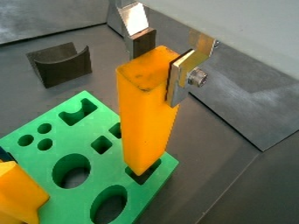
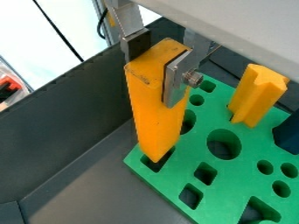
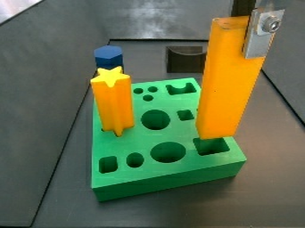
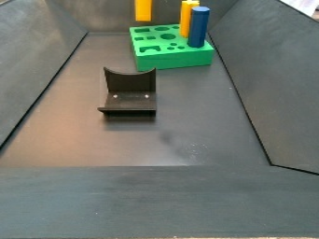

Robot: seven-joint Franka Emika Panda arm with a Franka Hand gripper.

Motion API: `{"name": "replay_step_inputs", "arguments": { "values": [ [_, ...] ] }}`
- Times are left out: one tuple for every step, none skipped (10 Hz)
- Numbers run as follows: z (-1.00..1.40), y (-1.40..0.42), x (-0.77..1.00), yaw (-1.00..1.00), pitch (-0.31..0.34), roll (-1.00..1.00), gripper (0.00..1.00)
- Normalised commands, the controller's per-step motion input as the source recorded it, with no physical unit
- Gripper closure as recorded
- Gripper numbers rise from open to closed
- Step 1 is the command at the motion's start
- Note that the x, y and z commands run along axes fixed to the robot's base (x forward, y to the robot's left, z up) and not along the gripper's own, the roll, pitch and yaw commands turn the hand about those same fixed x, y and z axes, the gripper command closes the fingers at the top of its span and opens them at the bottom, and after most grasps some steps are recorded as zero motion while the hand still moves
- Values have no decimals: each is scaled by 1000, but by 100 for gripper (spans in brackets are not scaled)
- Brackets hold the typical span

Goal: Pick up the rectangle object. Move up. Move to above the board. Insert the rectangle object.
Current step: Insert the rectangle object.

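The rectangle object [image 1: 146, 122] is a tall orange bar. It hangs upright with its foot above a corner hole of the green board [image 1: 47, 131], as both side views show [image 3: 224, 85] [image 4: 145, 9]. The gripper [image 1: 163, 61] sits at the bar's top with one finger on each side. One silver finger plate [image 1: 184, 79] lies against one flat side. The dark pad [image 1: 142, 44] of the opposite finger lies against the other flat side. It looks the same in the wrist view [image 2: 156, 63]. The gripper is shut on the bar. It is out of frame in a side view.
A yellow-orange star-topped post [image 3: 111, 102] and a blue hexagonal block [image 3: 110, 56] stand in the board [image 3: 119, 183]. The dark fixture [image 4: 127, 91] stands on the grey floor apart from the board [image 4: 174, 58]. Sloping dark walls enclose the floor.
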Motion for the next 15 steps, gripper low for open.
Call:
{"name": "replay_step_inputs", "arguments": {
  "values": [
    [-11, 0, 0, 0, -4, 0, 100],
    [-29, -31, 0, 0, 0, 0, 100],
    [-49, -77, 0, 0, 0, 0, 100],
    [-106, -151, 183, 0, -11, 0, 100],
    [-209, -43, 229, 0, -19, 26, 100],
    [-257, 0, 226, 71, -34, 17, 100],
    [-271, 0, 143, 60, -41, 29, 100],
    [-260, 0, 43, 80, -24, 54, 100],
    [-229, 0, 0, 69, -21, 49, 100],
    [0, 0, 0, -11, 0, 0, 100],
    [-9, 0, 0, 0, -14, 0, 100],
    [-149, 0, 0, 0, -66, 0, 100],
    [-243, -14, 0, 14, -67, 0, 100],
    [-320, 0, 0, 129, -66, 1, 100],
    [-360, 0, -114, 246, -76, 6, 100]
  ]
}}
